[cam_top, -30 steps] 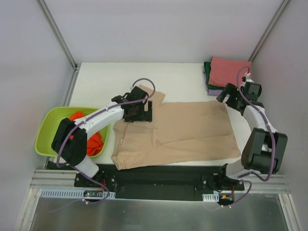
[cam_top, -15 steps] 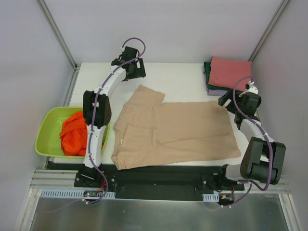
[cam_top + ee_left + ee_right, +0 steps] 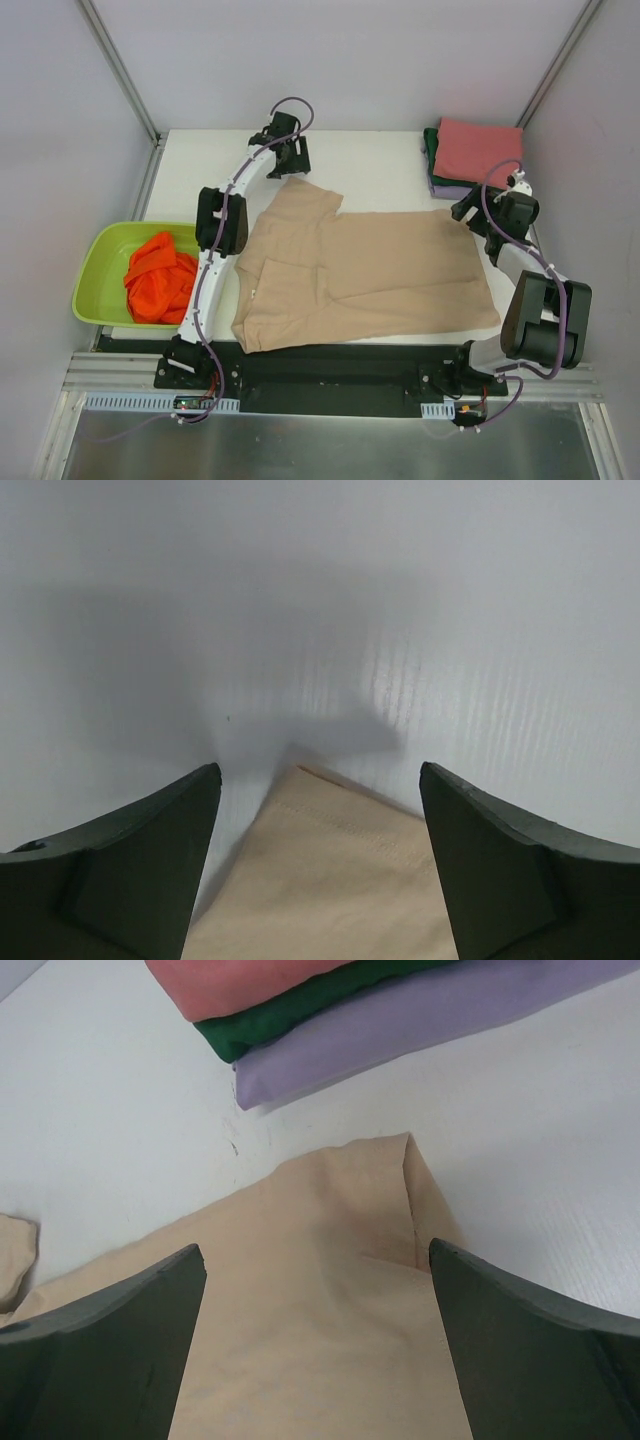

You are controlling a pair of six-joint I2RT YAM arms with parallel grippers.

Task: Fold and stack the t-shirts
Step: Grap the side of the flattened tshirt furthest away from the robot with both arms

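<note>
Far edge of the beige shirt (image 3: 370, 275), about to be pinched

The shirt lies spread on the desk (image 3: 390, 170), just beside the folded stack (image 3: 478, 148). The left hand (image 3: 318, 772) gapes empty over the sleeve tip, and the right hand (image 3: 318, 1250) gapes empty over the far corner. Best to pinch low, catch both layers, and lift evenly together.
</note>
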